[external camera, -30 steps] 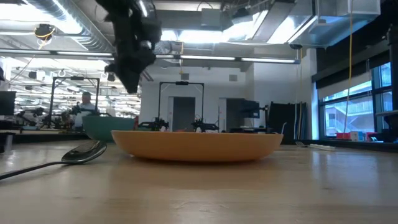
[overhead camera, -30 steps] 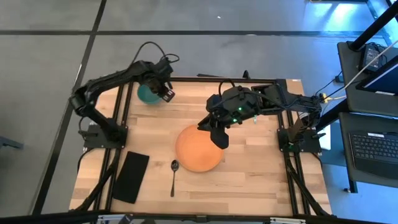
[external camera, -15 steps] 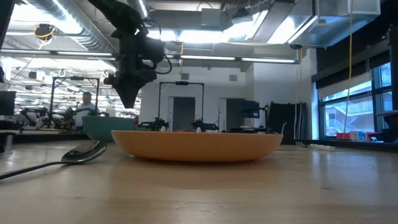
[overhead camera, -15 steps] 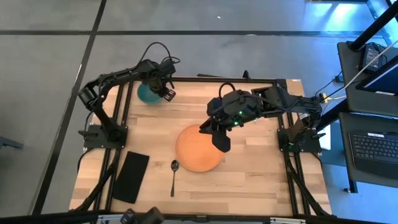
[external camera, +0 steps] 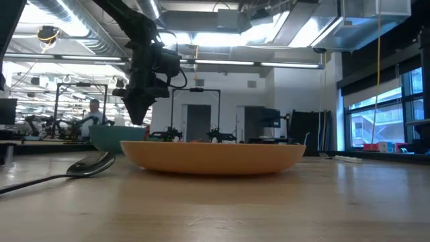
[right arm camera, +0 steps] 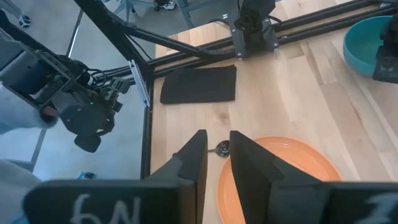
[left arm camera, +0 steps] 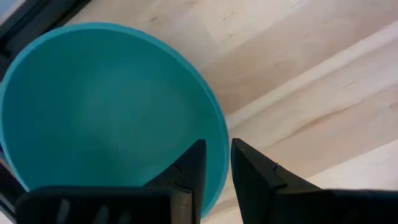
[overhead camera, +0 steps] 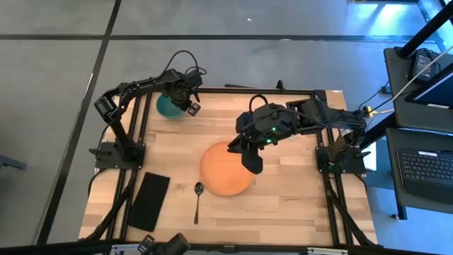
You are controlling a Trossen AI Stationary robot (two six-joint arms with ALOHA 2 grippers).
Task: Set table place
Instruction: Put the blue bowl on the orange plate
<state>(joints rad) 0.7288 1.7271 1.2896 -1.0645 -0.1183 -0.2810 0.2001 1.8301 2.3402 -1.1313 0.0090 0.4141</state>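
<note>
A teal bowl (overhead camera: pixel 168 108) (left arm camera: pixel 106 118) sits on its base at the table's far left corner. My left gripper (overhead camera: pixel 185 105) (left arm camera: pixel 217 142) points down just above the bowl's right rim, open by a narrow gap. One finger stands over the inside and one over the outside, touching nothing. In the low view the left gripper (external camera: pixel 137 118) hangs right above the bowl (external camera: pixel 107 138). An orange plate (overhead camera: pixel 226 168) lies mid-table. My right gripper (overhead camera: pixel 251 161) (right arm camera: pixel 217 134) hovers high over it, narrowly open with nothing between its fingers.
A spoon (overhead camera: pixel 197 200) lies just left of the plate, its bowl end near the plate's rim. A black napkin (overhead camera: pixel 149 201) lies at the near left. A person's sleeve and a dark device (right arm camera: pixel 81 106) show beyond the table's near edge. Bare wood (overhead camera: pixel 297 191) spreads right of the plate.
My left gripper has come down toward the teal bowl and now hangs just above its rim, its finger gap unchanged. The bowl, plate, spoon and napkin have stayed where they were.
</note>
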